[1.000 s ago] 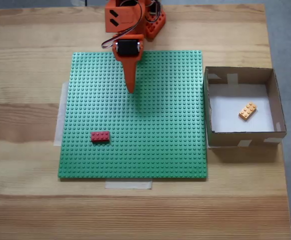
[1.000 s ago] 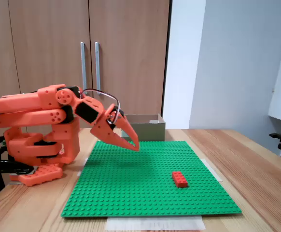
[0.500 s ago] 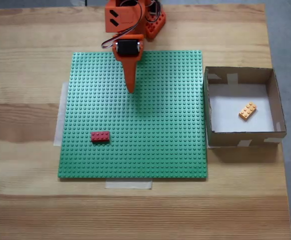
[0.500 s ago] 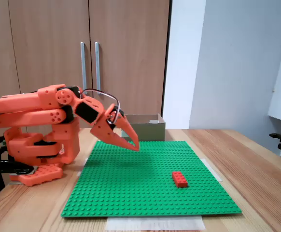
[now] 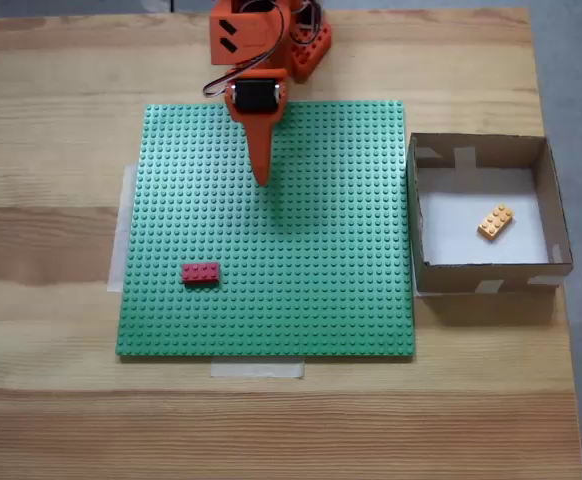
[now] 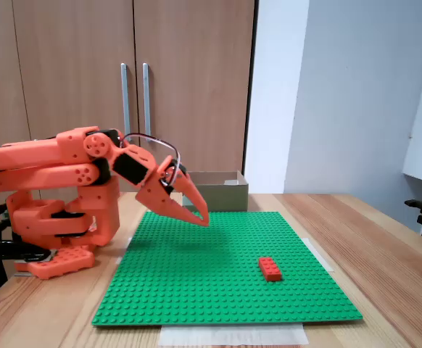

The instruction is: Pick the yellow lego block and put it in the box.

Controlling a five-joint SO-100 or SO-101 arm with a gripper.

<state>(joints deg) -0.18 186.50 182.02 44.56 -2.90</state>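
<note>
The yellow lego block (image 5: pixel 495 221) lies tilted on the white bottom of the box (image 5: pixel 420 205), right of the green baseplate. From the side, the box (image 6: pixel 218 190) stands behind the plate and the block inside is hidden. My orange gripper (image 5: pixel 262 180) hangs shut above the plate's upper middle, holding nothing, far left of the box. In the side fixed view the gripper (image 6: pixel 202 218) points down at the plate, its tip just above the studs.
A red brick (image 5: pixel 201 272) sits on the green baseplate (image 5: pixel 321 290) at lower left; it also shows from the side (image 6: pixel 270 268). The arm's orange base (image 6: pixel 59 217) stands at the plate's far edge. Wooden cabinet doors (image 6: pixel 124 72) rise behind the table.
</note>
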